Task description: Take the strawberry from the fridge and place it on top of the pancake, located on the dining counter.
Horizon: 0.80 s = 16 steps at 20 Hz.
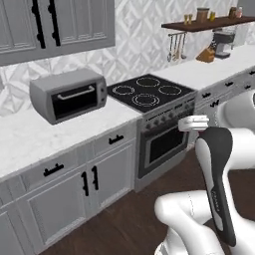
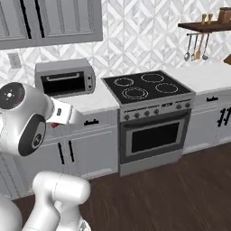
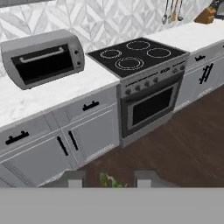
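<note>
I'm watching my gripper (image 3: 106, 180) pinching the tiny red, green-topped strawberry (image 3: 108, 180) while facing the black-topped stove (image 3: 136, 53).

One toaster oven (image 1: 69, 99), left of centre. One stove (image 1: 149, 92) with four burner rings and one oven door (image 2: 155, 137) below. Six knobs (image 3: 151, 82) across its front panel. Four utensils (image 2: 196, 47) hanging at upper right. One wall shelf (image 1: 209, 22), one knife block (image 1: 205, 55), one coffee machine (image 1: 222, 44).
</note>
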Motion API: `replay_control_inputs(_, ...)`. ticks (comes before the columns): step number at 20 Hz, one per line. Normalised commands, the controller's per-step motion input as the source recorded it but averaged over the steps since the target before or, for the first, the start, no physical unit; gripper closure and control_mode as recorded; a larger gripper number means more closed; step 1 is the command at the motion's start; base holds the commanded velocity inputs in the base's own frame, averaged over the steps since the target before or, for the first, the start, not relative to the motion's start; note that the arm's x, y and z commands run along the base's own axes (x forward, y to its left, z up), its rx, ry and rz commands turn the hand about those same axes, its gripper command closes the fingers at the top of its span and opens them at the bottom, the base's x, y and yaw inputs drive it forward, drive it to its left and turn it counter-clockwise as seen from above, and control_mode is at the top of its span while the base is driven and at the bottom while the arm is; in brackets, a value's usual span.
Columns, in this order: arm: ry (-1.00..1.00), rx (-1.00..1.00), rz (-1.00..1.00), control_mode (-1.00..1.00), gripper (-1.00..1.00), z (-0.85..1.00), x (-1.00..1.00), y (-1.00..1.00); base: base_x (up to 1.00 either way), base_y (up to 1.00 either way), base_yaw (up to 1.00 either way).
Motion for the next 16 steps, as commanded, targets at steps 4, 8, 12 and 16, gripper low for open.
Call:
replay_control_inputs(4,0.00,0.00,0.00,1.00,1.00,0.00,0.00,0.00,0.00,-0.73,-0.76)
replay_control_inputs(8,0.00,0.00,0.00,1.00,1.00,0.00,0.00,0.00,0.00,-0.74,-0.75)
replay_control_inputs(12,0.00,0.00,0.00,1.00,1.00,0.00,0.00,0.00,0.00,-0.69,-0.72)
replay_control_inputs(16,0.00,0.00,0.00,1.00,1.00,0.00,0.00,0.00,0.00,-0.52,-0.58)
